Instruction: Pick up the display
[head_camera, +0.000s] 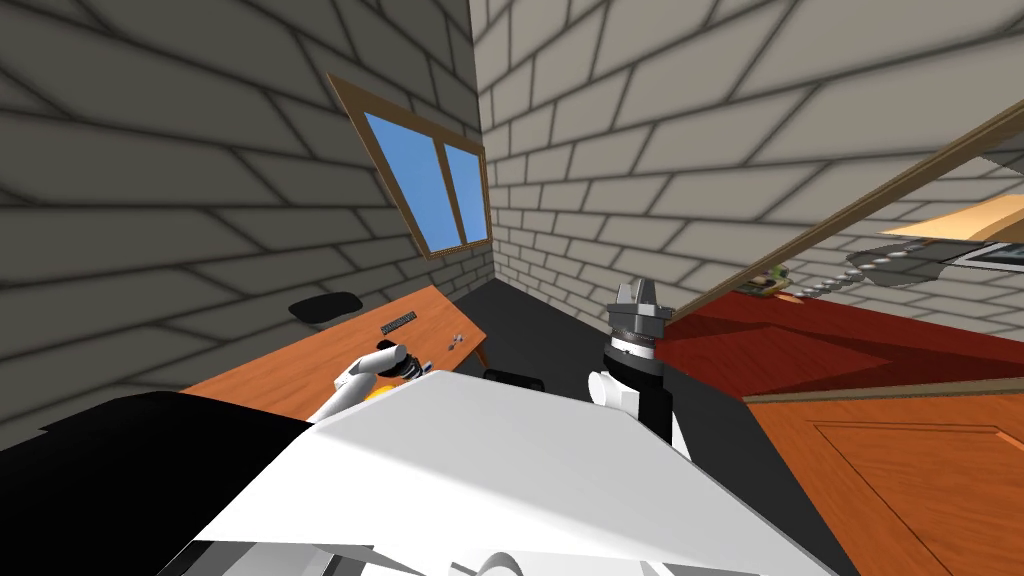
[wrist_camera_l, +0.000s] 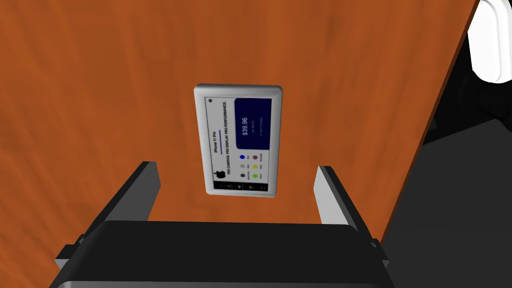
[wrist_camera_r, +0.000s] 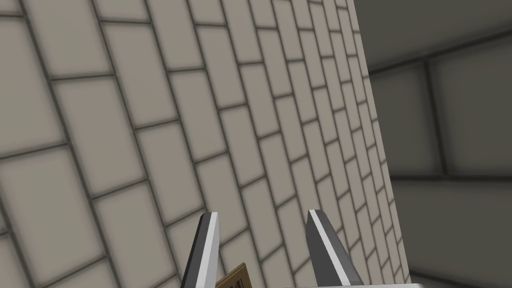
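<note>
Display (wrist_camera_l: 238, 140): small grey-framed tablet, screen lit with a product page, lying flat, face up on orange wooden desk (wrist_camera_l: 100, 75), near its right edge.

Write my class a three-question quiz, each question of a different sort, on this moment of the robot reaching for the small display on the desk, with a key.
1. True or false: the left gripper is shut on the small, flat, white-framed display.
2. The display lies on: A) the orange-brown wooden desk; B) a glass shelf; C) a grey sofa.
3. Fill in: the raised right gripper has its fingers ____.
Key: 1 false: its fingers stand open on either side of the display, clear of it; 2 A; 3 open.
</note>
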